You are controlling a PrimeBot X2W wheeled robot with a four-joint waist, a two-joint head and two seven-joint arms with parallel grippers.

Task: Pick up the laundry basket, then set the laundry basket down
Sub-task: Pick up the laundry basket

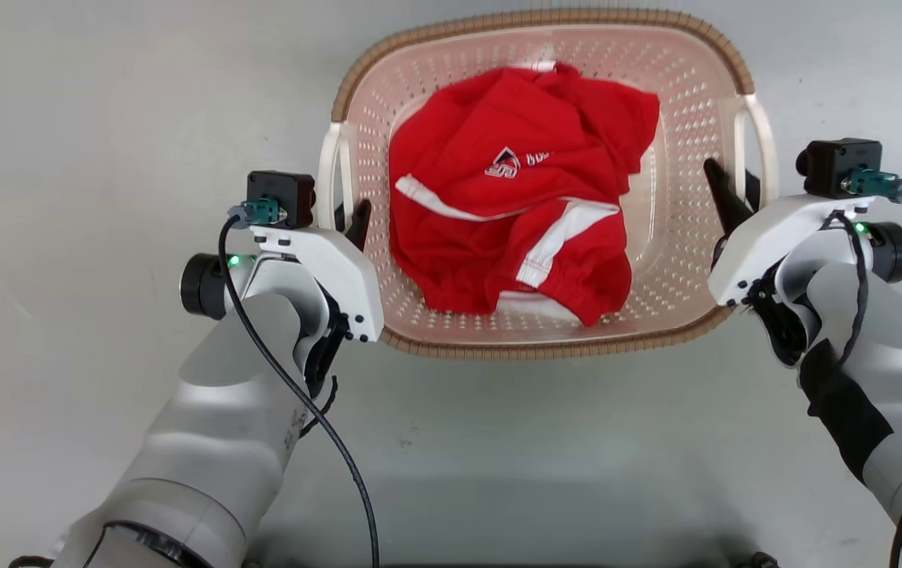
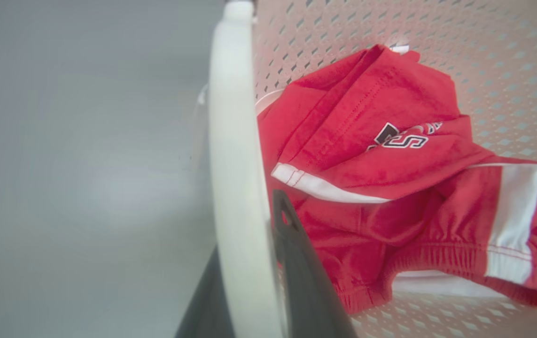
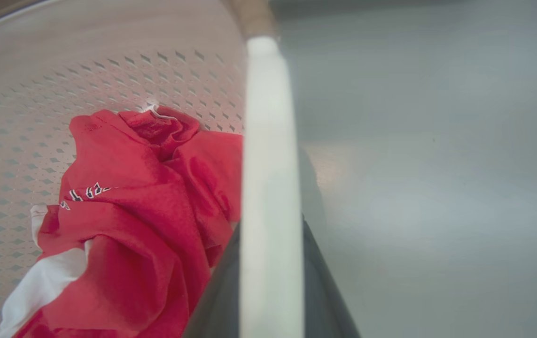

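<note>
Lifting looks to be the step in hand. The laundry basket (image 1: 545, 343) sits square in front of the robot on or just above the grey floor (image 1: 103, 118); whether it has left the ground cannot be told. Red clothes (image 1: 514, 213) with white stripes lie crumpled inside it. At the basket's left side the left gripper (image 1: 349, 225) is clamped on the white left handle (image 1: 330, 170), one dark finger (image 2: 306, 281) inside the basket wall and the other outside. At the basket's right side the right gripper (image 1: 731, 197) pinches the right handle (image 1: 764, 138) the same way. The next move probably calls for both arms to travel together at an even pace, keeping the basket level, so that neither thin handle twists or slips out.
</note>
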